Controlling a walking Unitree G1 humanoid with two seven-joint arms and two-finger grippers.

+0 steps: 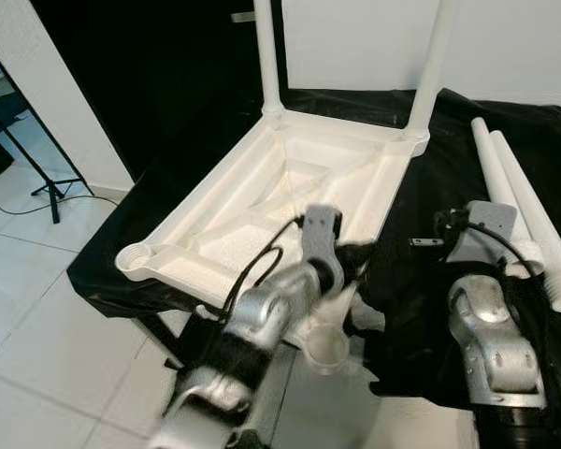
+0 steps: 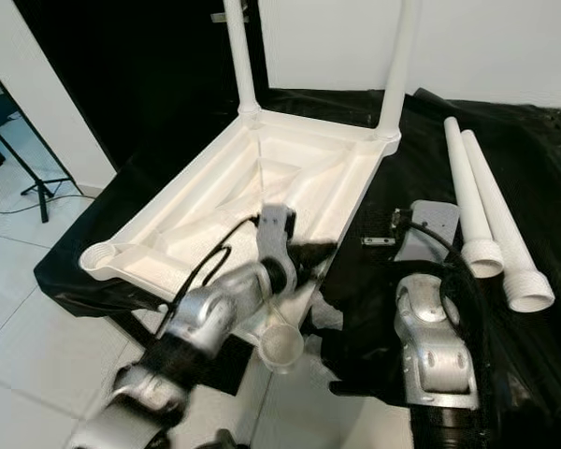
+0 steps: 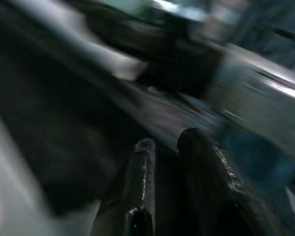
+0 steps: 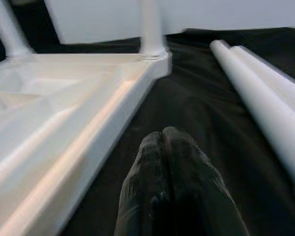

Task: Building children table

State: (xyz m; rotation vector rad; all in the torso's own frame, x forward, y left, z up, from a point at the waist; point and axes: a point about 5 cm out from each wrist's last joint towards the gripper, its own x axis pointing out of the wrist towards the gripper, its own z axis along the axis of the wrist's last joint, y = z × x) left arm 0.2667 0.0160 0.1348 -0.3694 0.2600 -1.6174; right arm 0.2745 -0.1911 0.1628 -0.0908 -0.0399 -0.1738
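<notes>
Your right claw (image 4: 162,135) has its fingers pressed together, gripping nothing, low over the black cloth (image 1: 430,281). Just to its left lies the upturned tabletop (image 1: 280,196), two legs (image 1: 267,56) already standing at its far corners. Right of the claw lie two loose legs (image 1: 528,206). Your left claw (image 3: 169,145), blurred, fingers nearly together, sits at the tabletop's near corner.

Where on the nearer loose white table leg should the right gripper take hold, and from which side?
Grip the loose leg mid-shaft from above, fingers straddling its width. It lies flat on the black cloth beside the second leg, so the sides are crowded; the flared threaded end is wider. The right gripper is shut and must open first.
</notes>
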